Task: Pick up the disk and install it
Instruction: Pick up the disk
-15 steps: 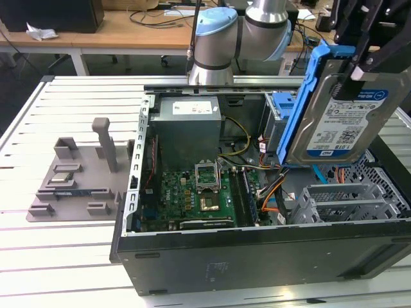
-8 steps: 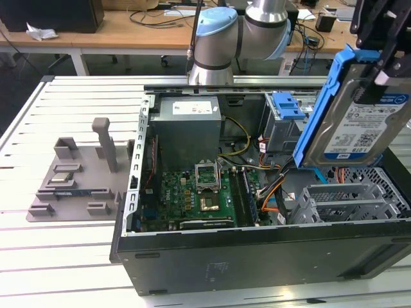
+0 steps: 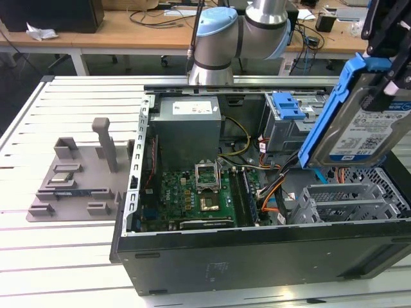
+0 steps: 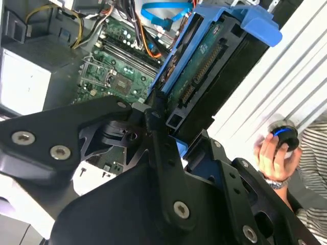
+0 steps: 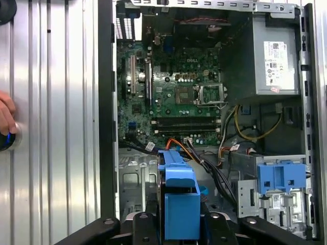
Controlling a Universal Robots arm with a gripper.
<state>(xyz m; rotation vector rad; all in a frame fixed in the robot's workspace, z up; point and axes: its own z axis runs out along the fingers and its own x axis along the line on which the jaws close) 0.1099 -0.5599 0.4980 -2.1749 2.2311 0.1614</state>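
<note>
The disk (image 3: 371,131), a silver-grey drive with a white-and-blue label in a blue plastic carrier, hangs tilted above the open computer case (image 3: 257,256) at the exterior view's right. My gripper (image 3: 384,64) is shut on its upper end. In the second wrist view the black fingers (image 4: 156,120) clamp the carrier, and the disk (image 4: 204,66) shows its underside and connector. In the first wrist view the blue carrier edge of the disk (image 5: 180,196) sits between the jaws of my gripper (image 5: 179,227), over the grey perforated drive bay (image 5: 135,181).
A metal drive cage with a blue latch piece (image 3: 287,106) stands beside the held disk. The case holds a motherboard (image 3: 199,192), power supply (image 3: 186,122) and loose cables (image 3: 273,189). A grey fixture plate (image 3: 74,179) lies at the exterior view's left. A person's hand (image 4: 271,153) rests outside the case.
</note>
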